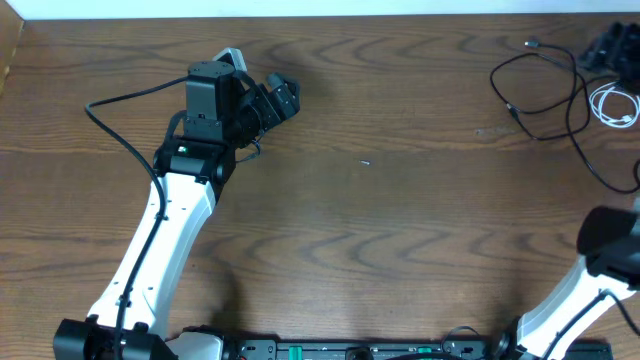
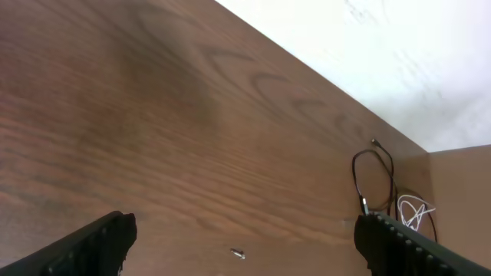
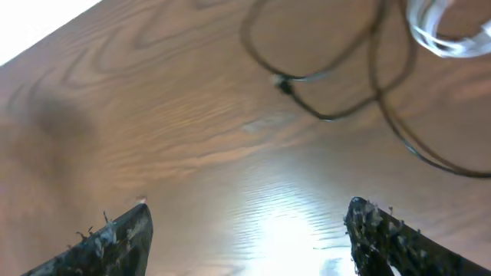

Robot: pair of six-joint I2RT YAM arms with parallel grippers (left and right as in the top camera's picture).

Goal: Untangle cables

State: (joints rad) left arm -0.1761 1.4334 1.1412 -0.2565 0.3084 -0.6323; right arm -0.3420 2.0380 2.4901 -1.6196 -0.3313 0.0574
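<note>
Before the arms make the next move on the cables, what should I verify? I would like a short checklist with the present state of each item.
1. Left gripper open, nothing between its fingers: ok.
2. Right gripper open, nothing held: ok.
3. Black cables and white cable in view: ok.
4. Black cables free of each other: not ok, their loops cross.
5. White cable apart from the black ones: cannot tell.
6. Left gripper near the cables: not ok, it is far across the table from them.
</note>
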